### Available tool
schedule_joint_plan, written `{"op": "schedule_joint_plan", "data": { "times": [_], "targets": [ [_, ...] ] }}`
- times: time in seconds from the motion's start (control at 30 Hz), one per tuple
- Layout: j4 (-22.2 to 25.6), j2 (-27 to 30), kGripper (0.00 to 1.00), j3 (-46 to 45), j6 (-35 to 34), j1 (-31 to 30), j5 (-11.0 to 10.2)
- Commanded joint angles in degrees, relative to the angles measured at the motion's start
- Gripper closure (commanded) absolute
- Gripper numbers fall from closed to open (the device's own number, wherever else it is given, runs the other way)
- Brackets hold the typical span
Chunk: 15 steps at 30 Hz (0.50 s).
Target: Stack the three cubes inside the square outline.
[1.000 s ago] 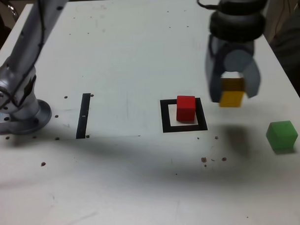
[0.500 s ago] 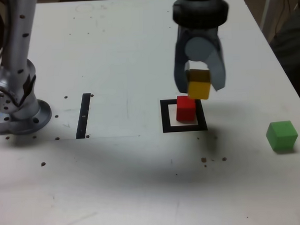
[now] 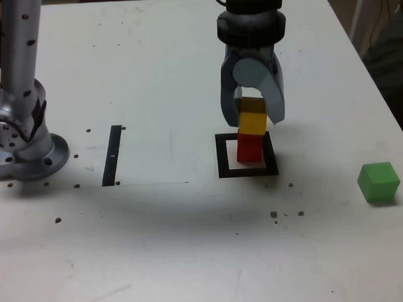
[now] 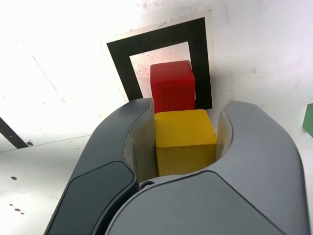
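From the exterior view I see my gripper (image 3: 252, 117) hanging straight down over the middle of the white table (image 3: 172, 72), its two grey jaws pinching the yellow cube (image 3: 252, 119) from either side. That cube sits directly above the red cube (image 3: 250, 148); the two look lined up but a gap still shows between them. The red cube stands on the pale centre of the square outline (image 3: 221, 157), inside the black frame. In the wrist view the yellow cube (image 4: 185, 141) fills the gap between the jaws, with the red cube (image 4: 171, 85) showing just beyond it and the black frame (image 4: 161, 39) around that. The green cube (image 3: 378, 182) lies alone on the table, well apart from the other two, at about four o'clock from the outline in the exterior view; only a sliver of it (image 4: 308, 120) shows at the edge of the wrist view. A thin black strip (image 3: 112, 154) lies flat at nine o'clock from the outline in the exterior view, and farther out in the same direction stands the arm's round grey base (image 3: 26, 147). Small dark specks dot the table between five and seven o'clock from the outline.
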State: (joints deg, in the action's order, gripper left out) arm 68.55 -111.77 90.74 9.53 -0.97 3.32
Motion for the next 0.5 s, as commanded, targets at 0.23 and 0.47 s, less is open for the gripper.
{"op": "schedule_joint_plan", "data": {
  "times": [0.23,0.47],
  "targets": [
    [-2.1,-0.4,0.77,-2.3,0.6,0.8,0.4],
    [-2.7,-0.8,0.77,-3.1,0.7,1.1,0.6]
  ]
}}
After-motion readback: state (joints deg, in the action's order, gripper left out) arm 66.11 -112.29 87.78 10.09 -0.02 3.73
